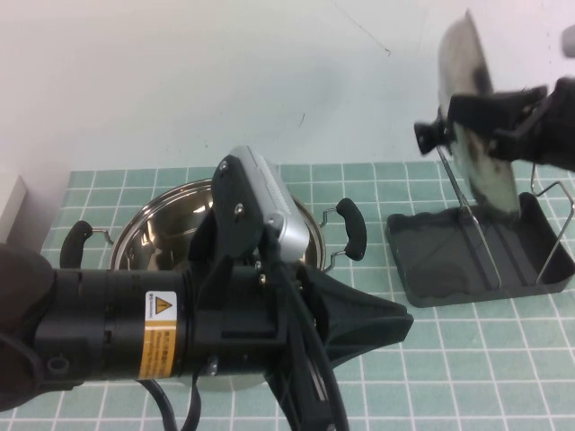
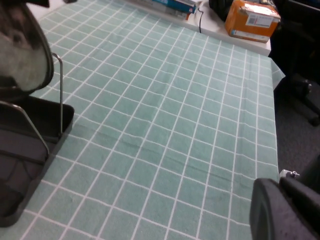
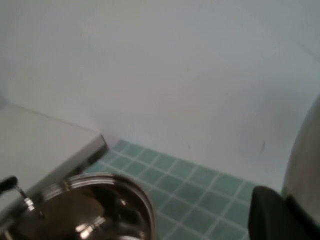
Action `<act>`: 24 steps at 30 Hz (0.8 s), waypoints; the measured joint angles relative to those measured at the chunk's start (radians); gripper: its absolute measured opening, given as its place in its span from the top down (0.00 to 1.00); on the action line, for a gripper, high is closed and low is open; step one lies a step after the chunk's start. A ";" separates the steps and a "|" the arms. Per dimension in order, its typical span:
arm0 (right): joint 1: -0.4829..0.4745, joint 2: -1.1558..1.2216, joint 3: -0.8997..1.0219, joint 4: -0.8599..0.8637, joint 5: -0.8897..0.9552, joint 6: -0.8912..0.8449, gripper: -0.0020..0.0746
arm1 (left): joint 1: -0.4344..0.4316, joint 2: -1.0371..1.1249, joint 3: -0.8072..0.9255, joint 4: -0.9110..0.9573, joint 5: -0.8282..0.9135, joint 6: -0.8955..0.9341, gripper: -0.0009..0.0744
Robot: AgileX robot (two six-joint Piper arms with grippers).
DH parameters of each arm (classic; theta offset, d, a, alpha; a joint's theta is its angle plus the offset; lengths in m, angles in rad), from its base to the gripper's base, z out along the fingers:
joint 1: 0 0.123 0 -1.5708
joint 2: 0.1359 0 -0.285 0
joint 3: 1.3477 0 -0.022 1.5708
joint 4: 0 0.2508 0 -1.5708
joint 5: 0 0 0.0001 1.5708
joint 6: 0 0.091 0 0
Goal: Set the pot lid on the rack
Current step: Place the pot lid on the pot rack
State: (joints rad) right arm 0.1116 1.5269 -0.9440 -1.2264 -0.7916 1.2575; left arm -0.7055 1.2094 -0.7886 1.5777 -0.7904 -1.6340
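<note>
The pot lid (image 1: pixel 473 108) is a shiny steel disc held on edge in the air above the rack (image 1: pixel 476 256), a dark grey tray with upright wire loops (image 1: pixel 469 215) at the right. My right gripper (image 1: pixel 449 126) reaches in from the right edge and is shut on the lid at its rim. The lid's lower rim hangs between the wire loops. The lid (image 2: pixel 20 55) and rack (image 2: pixel 25 150) also show in the left wrist view. My left gripper (image 1: pixel 382 328) is shut and empty, high in front of the pot, pointing right.
The deep steel pot (image 1: pixel 171 233) with two black side handles (image 1: pixel 352 229) stands at centre left, mostly hidden by my left arm. A white box (image 1: pixel 11 211) lies at the left edge. The green checked mat (image 1: pixel 467 359) lies bare at the front right.
</note>
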 joint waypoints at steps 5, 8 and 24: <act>-0.034 0.067 -0.005 -0.063 0.005 0.047 0.93 | 0.000 0.000 0.000 0.019 -0.004 -0.015 0.99; -0.071 0.085 -0.007 -0.136 0.007 0.113 0.93 | 0.000 0.000 0.000 0.023 -0.007 -0.016 0.99; -0.149 0.125 -0.018 -0.351 -0.032 0.246 0.37 | 0.000 0.000 0.000 0.029 0.001 -0.022 0.99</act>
State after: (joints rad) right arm -0.0374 1.6522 -0.9622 -1.5770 -0.8233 1.5030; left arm -0.7055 1.2094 -0.7886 1.6068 -0.7897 -1.6562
